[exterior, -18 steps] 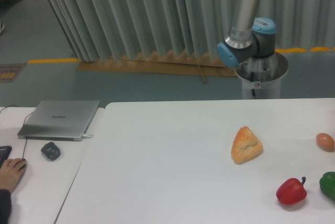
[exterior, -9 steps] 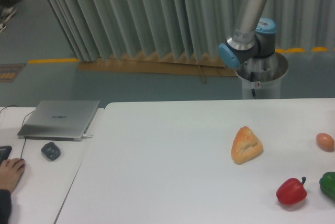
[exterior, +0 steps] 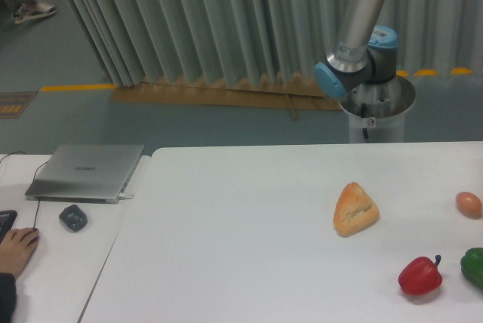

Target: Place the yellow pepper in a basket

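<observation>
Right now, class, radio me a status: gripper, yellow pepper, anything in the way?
Gripper out of frame; only arm visible. No yellow pepper or basket in view. On table: bread, red pepper, green pepper, egg.

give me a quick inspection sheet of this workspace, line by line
surface: white table, mostly bare, second white desk at left
job's things: yellow pepper and basket, nothing seen in this view
clutter: bread mid-right; egg at right edge; red pepper front right; green pepper cut off by the frame
grippers: not in view; only the arm and its base behind the table
cables: thin black lead by the laptop and mouse
surroundings: grey curtain, yellow floor line, a person's hand on the left desk, feet top left
</observation>
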### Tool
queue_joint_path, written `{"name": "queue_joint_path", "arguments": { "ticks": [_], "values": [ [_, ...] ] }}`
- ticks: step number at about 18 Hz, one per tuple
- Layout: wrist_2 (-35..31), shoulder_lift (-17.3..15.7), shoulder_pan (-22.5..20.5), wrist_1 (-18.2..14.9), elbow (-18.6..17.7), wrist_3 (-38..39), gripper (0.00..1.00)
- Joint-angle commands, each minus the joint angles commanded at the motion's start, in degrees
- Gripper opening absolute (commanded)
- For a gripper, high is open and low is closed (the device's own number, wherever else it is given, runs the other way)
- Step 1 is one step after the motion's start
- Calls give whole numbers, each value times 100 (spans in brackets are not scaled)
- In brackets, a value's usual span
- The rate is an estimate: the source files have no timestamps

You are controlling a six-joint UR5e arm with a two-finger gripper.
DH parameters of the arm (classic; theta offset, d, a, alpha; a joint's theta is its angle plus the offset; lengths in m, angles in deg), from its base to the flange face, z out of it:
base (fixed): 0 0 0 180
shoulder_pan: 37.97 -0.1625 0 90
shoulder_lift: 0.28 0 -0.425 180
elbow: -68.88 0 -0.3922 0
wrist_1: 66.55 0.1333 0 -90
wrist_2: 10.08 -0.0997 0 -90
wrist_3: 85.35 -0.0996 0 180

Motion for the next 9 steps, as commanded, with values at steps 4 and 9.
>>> {"name": "queue_joint_path", "arguments": {
  "ticks": [4,9],
  "values": [
    [1,-123,475,-61,-35,898,100],
    [27,-361,975,-272,-44,1600,100]
  ]
}}
